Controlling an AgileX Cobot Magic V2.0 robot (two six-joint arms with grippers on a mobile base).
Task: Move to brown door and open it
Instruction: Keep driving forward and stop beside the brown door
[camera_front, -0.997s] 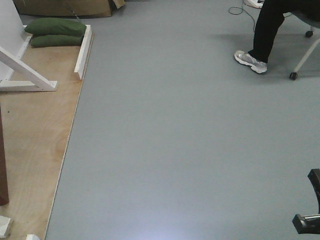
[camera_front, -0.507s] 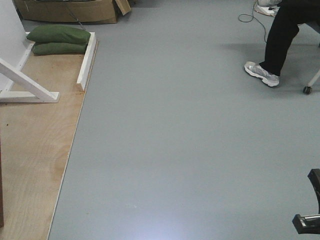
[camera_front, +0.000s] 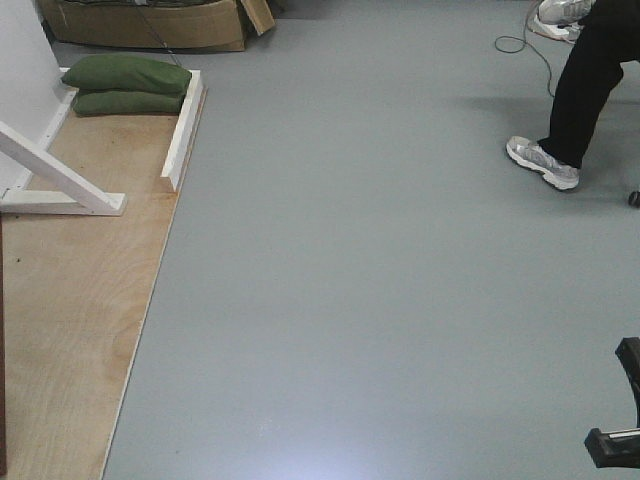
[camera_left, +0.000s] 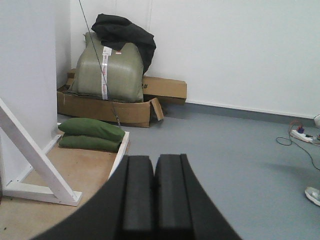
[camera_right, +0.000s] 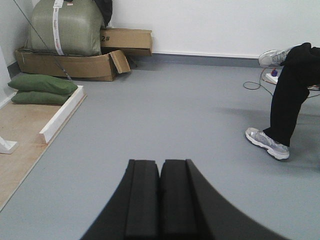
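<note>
The brown door is almost out of view; only a thin dark sliver shows at the far left edge of the front view, beside the plywood floor panel (camera_front: 70, 330). My left gripper (camera_left: 154, 161) is shut and empty, its black pads pressed together, and it points over the plywood toward green bags (camera_left: 92, 134). My right gripper (camera_right: 160, 164) is shut and empty above the grey floor.
A white diagonal brace (camera_front: 55, 175) and a white batten (camera_front: 183, 135) edge the plywood. Green bags (camera_front: 128, 85) and cardboard boxes (camera_front: 150, 25) lie at the back left. A seated person's leg and shoe (camera_front: 543, 162) are at the right. A black robot part (camera_front: 615, 440) sits at the lower right.
The whole scene has slid down and to the right in the front view. The brown door strip at the left edge has nearly left the frame. The chair wheel has moved to the right edge.
</note>
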